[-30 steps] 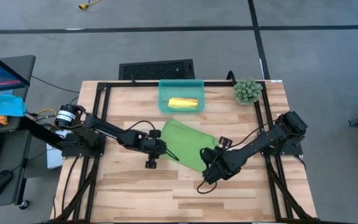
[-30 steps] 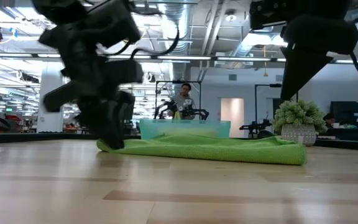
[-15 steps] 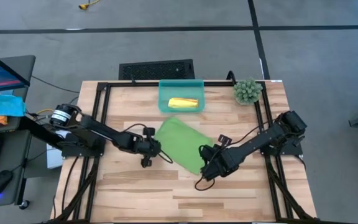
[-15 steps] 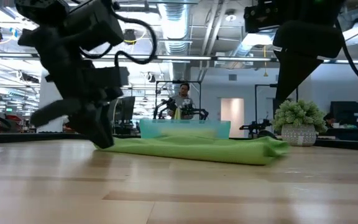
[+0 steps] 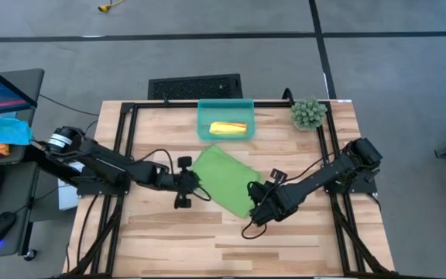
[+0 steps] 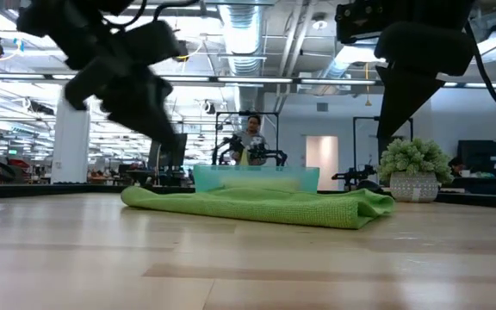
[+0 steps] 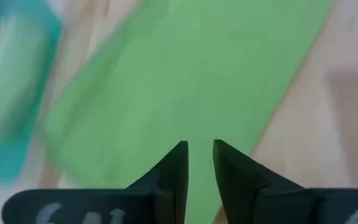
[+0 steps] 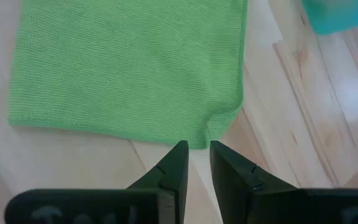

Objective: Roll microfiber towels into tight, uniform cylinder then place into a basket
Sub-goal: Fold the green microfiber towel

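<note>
Left arm stretched low from the table's left side, left gripper [image 5: 184, 188] narrowly parted and empty, right arm angled in from the right, right gripper [image 5: 255, 215] likewise slightly apart, holding nothing

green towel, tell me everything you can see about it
The green towel is a lime green, finely knitted cloth lying flat on the wooden table, folded into a strip with a doubled thickness showing in the low view. It runs diagonally, just in front of the basket, not yet rolled. One corner is slightly puckered. The left gripper and right gripper sit at opposite ends; neither holds it.
</note>
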You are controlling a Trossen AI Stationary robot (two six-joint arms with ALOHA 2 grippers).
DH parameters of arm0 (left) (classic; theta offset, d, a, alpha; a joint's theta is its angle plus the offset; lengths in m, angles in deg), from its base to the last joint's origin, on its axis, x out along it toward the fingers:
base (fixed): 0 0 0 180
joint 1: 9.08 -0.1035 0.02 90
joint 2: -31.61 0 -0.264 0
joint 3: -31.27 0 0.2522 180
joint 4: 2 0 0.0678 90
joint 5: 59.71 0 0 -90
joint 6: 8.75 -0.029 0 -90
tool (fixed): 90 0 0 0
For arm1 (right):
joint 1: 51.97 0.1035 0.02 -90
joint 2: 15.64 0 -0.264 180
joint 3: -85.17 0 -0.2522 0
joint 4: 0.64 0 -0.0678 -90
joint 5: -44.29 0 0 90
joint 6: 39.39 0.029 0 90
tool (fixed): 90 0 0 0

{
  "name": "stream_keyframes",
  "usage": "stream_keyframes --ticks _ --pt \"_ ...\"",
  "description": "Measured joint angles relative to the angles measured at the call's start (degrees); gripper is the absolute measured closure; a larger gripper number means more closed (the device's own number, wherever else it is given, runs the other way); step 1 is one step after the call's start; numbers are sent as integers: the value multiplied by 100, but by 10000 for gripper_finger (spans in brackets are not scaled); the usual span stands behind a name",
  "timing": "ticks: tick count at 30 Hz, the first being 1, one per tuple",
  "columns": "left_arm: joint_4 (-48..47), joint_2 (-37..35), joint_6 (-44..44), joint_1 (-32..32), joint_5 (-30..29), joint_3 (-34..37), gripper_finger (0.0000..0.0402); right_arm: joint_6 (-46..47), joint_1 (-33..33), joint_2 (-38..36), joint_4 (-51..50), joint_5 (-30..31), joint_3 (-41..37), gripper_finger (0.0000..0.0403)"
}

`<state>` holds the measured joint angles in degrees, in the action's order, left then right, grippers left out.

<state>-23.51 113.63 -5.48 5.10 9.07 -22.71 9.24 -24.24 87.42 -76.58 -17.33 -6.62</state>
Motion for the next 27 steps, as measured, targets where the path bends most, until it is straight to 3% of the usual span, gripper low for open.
stream_keyframes --ticks 7,11,18,27 --pt "2146 1070 -262 2 149 6 334 -60 0 2 12 0 -2 313" --pt "2586 1801 -219 0 147 -230 334 -60 -2 2 20 0 -1 313" --pt "1961 2600 -206 -2 349 -930 334 -60 0 2 30 0 0 313" --pt "879 2635 -497 236 607 -1240 334 -60 -6 2 56 0 -2 313"
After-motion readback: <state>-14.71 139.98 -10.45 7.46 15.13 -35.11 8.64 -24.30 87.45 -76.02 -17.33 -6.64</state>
